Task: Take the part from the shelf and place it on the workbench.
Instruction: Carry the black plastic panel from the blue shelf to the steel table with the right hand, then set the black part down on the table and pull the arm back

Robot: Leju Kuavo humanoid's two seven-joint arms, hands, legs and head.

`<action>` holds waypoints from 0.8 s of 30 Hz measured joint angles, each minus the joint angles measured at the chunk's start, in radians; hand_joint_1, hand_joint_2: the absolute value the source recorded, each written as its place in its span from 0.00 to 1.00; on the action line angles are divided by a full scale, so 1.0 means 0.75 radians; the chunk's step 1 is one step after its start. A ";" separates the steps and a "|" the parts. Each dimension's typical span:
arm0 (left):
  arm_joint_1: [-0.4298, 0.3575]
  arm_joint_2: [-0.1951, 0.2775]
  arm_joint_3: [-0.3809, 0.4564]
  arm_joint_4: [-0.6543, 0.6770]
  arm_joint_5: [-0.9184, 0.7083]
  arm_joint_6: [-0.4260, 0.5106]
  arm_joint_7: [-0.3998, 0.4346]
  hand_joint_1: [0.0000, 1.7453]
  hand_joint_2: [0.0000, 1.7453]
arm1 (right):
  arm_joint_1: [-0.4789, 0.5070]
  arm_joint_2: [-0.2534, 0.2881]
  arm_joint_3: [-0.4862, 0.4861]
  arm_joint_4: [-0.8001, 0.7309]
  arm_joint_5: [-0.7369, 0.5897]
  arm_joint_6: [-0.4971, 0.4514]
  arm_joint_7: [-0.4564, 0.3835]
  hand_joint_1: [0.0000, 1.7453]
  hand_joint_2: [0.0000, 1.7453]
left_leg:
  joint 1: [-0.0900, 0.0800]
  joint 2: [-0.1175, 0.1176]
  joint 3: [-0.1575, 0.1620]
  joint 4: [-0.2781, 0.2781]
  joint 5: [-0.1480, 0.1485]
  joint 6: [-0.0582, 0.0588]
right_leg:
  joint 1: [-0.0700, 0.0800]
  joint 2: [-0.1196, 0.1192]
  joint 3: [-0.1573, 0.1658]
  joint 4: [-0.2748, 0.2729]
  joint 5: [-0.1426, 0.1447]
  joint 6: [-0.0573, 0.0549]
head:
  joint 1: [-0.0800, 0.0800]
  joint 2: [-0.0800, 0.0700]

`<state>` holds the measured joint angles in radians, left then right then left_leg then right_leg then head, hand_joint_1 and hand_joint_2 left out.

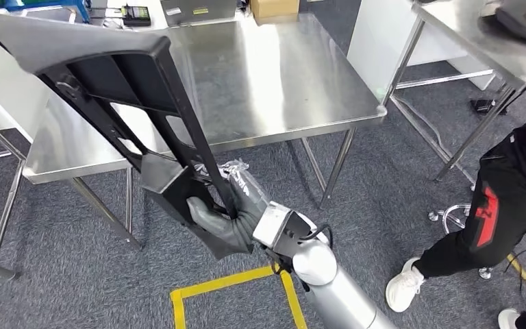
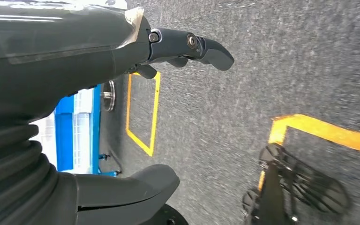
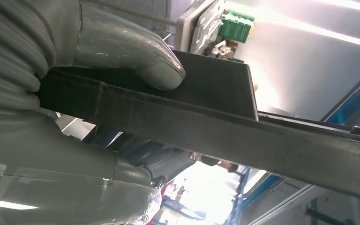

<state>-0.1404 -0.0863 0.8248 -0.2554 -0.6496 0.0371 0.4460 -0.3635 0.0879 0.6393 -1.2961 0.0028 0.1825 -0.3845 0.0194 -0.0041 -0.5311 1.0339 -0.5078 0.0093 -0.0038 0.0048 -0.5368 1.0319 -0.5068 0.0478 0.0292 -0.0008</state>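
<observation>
The part (image 1: 109,75) is a large black plastic frame with open cut-outs. My right hand (image 1: 229,216) grips its lower end and holds it tilted up over the near left corner of the steel workbench (image 1: 281,75). In the right wrist view the thumb (image 3: 140,61) presses on the part's black bar (image 3: 243,136), with the other fingers under it. My left hand (image 2: 168,49) hangs over grey carpet, its fingers apart and nothing in them.
A second steel table (image 1: 472,41) stands at the far right. A person in black trousers (image 1: 500,212) sits beside it, close to my right arm. Yellow floor tape (image 1: 233,288) marks a box on the carpet. A cardboard box (image 1: 274,8) lies at the workbench's far edge.
</observation>
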 joint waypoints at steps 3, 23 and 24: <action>-0.010 -0.002 0.000 -0.001 0.000 -0.003 0.001 0.00 1.00 | -0.001 0.005 -0.006 -0.021 0.002 -0.004 0.004 1.00 1.00 | 0.003 0.003 -0.019 0.058 0.013 -0.019 | -0.003 0.012 0.037 -0.016 -0.017 -0.046 | 0.000 0.000; 0.000 -0.002 0.001 -0.005 -0.011 -0.011 0.000 0.00 1.00 | 0.037 0.001 -0.023 -0.055 0.052 -0.021 0.006 1.00 1.00 | -0.033 -0.016 -0.194 -0.022 0.177 0.065 | 0.017 0.011 0.013 0.326 -0.232 -0.051 | -0.004 0.000; 0.000 -0.002 0.001 -0.005 -0.014 -0.011 0.000 0.00 1.00 | 0.042 -0.003 -0.024 -0.055 0.057 -0.021 0.005 1.00 1.00 | -0.033 -0.018 -0.166 -0.023 0.155 0.065 | 0.016 0.011 -0.040 0.335 -0.296 -0.064 | -0.004 0.000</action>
<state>-0.1404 -0.0876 0.8259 -0.2590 -0.6599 0.0291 0.4463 -0.3317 0.0859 0.6216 -1.3376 0.0455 0.1666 -0.3809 -0.0056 -0.0178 -0.6556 1.0171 -0.3917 0.0583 0.0085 0.0127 -0.5665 1.2829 -0.7291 0.0001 0.0261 -0.0008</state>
